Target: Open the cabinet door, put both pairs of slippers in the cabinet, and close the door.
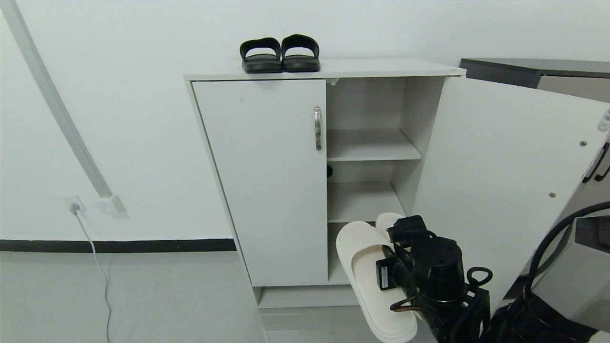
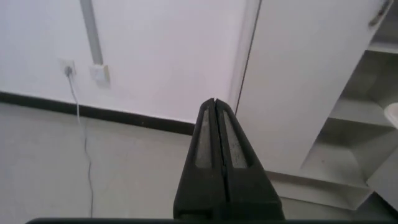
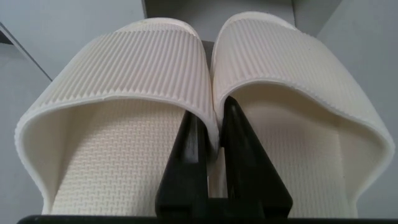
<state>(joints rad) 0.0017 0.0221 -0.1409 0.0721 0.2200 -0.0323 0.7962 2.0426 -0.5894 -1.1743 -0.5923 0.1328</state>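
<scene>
- Our right gripper [image 3: 211,115] pinched the white slippers [image 3: 124,81] by their two adjoining strap edges, low down just in front of the cabinet's [image 1: 381,68] open right side.
- We judged that pair light, soft and bendy. Held by the straps alone, the soles could sag or swing and work loose.
- Our left gripper [image 2: 215,106] hung pressed together and empty in front of the cabinet's closed left door [image 1: 262,190].
- The right door [image 1: 500,181] stood wide open, showing the shelves [image 1: 369,145].
- The black slippers [image 1: 280,54] sat touching, side by side, on the cabinet's top above the left door. They looked rubbery and stiffer, and we judged them best taken by both inner strap edges together.
</scene>
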